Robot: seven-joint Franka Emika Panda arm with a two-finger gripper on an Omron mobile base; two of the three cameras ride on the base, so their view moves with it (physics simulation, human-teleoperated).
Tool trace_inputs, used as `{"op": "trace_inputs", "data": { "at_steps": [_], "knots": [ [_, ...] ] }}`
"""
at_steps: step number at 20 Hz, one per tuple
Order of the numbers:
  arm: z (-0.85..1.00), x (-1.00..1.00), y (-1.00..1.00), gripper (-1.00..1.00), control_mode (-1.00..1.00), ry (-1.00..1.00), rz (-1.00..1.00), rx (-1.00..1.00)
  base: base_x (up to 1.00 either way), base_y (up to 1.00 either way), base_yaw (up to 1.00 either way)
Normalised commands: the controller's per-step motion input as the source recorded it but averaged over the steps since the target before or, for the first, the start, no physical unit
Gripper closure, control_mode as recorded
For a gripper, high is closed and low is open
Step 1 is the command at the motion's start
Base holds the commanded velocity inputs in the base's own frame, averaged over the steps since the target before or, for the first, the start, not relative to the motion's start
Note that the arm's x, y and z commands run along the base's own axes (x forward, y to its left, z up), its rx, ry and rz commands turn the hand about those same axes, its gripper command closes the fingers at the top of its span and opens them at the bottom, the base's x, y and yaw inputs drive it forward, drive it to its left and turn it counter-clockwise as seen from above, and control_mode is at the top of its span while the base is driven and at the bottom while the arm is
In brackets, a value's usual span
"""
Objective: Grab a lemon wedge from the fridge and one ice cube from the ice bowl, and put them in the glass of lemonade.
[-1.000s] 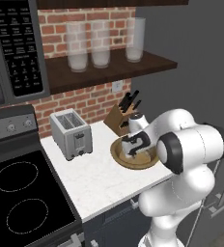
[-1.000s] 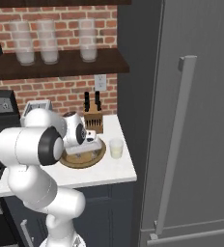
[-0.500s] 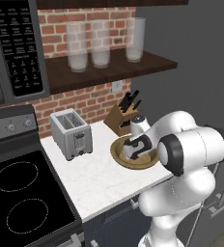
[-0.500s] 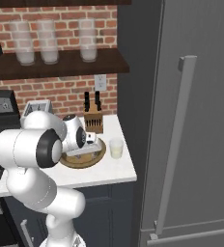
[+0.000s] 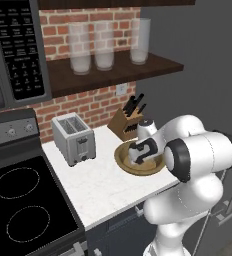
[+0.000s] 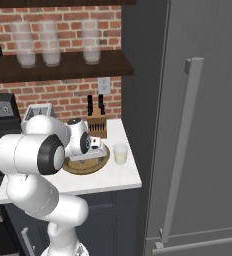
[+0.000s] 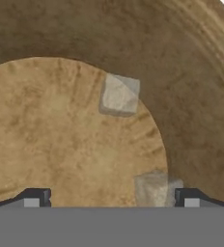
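Ice cube (image 7: 155, 190) lying on floor of ice bowl (image 7: 191, 82), just inside right fingertip (image 7: 189, 198); second cube (image 7: 119, 94) farther in, by bowl wall. Gripper (image 7: 111, 198) low inside bowl, jaws spread wide, holding nothing. Glass of lemonade (image 6: 120, 153) just beside bowl, fridge (image 6: 208, 125) side.

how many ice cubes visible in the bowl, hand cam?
2. One ice cube lies on the ice bowl floor by the inner wall. A second cube sits low in the hand view, near one fingertip of the gripper. More may be hidden.
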Motion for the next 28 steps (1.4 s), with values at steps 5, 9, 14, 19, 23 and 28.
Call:
{"op": "trace_inputs", "data": {
  "at_steps": [5,9,14,19,23,28],
  "knots": [
    [0.0,0.0,0.0,-1.0,-1.0,0.0,0.0,0.02,0.0,0.0,0.0],
    [0.02,0.0,-0.03,-1.0,-1.0,0.0,0.0,0.02,0.0,0.0,0.0],
    [-0.05,0.0,-0.01,-1.0,-1.0,0.0,0.0,0.0,0.0,0.0,0.0],
    [-0.14,0.0,0.0,-1.0,-1.0,0.0,0.0,0.0,0.0,0.0,0.0],
    [-0.21,0.0,0.0,-1.0,-1.0,0.0,0.0,0.0,0.0,0.0,0.0],
    [-0.37,-0.01,0.0,-1.0,-1.0,0.0,0.0,0.0,0.0,0.0,0.0]
  ]
}}
